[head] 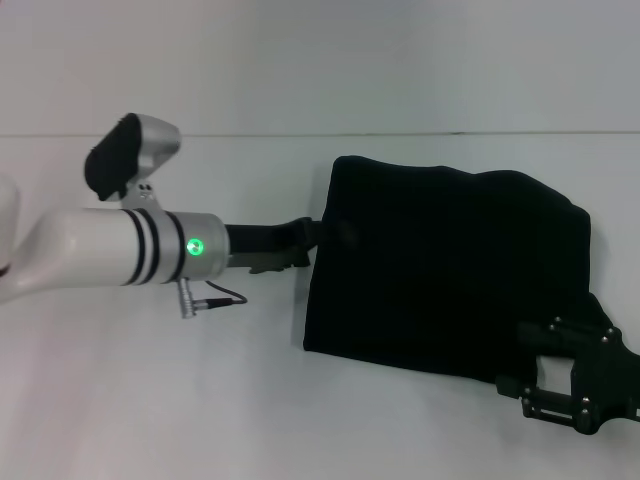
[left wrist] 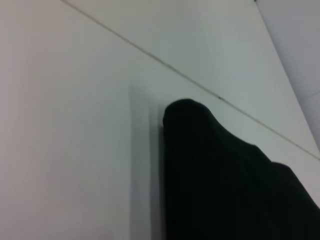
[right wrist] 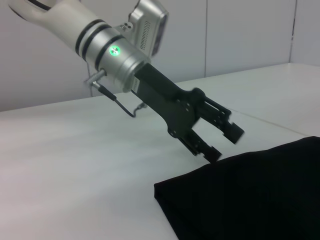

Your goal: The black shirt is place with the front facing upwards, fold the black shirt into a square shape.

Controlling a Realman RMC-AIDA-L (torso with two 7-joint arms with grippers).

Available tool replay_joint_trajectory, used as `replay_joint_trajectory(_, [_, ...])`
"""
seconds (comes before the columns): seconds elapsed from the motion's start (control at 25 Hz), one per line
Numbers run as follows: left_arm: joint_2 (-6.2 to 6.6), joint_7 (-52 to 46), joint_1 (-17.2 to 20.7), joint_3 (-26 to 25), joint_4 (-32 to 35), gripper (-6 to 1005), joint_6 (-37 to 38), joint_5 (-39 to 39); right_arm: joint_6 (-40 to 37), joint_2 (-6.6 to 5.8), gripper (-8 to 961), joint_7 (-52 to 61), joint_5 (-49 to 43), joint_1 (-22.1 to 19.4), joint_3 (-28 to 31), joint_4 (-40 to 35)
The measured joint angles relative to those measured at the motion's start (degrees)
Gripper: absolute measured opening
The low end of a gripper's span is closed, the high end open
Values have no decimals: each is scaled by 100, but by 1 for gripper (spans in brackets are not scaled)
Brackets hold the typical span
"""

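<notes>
Black shirt (head: pixel 440 265) lay folded; left claw (right wrist: pixel 222 142) gaped empty at its edge, right claw (head: pixel 560 385) open too. Risked dragging fold loose.

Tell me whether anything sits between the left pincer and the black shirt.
Nothing visible does. The left pincer hangs open just above the table, right at the left edge of the folded black shirt, with the shirt's edge beneath its fingertips.

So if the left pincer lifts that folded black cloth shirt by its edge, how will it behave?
The folded black cloth shirt would probably droop and unfold, since its rumpled far edge looks soft. It seems light, lying flat on the smooth white table, so a push from the open left pincer may slide or bunch it.
</notes>
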Motion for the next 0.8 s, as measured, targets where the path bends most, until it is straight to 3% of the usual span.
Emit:
replay_joint_trajectory(0.24, [-134,5,-85,136,-1,867,-196,1,-12,3,758,6,1,-9,-16,2])
replay_joint_trajectory(0.68, [-206,116,-102,160,-18,864,-229,-8,-50,3,758,9,4,-43,-84,-3])
replay_joint_trajectory(0.8, [-242,349,-102,225,-6,804,-274,-1,-92,3,759,9,4,-58,-86,-4])
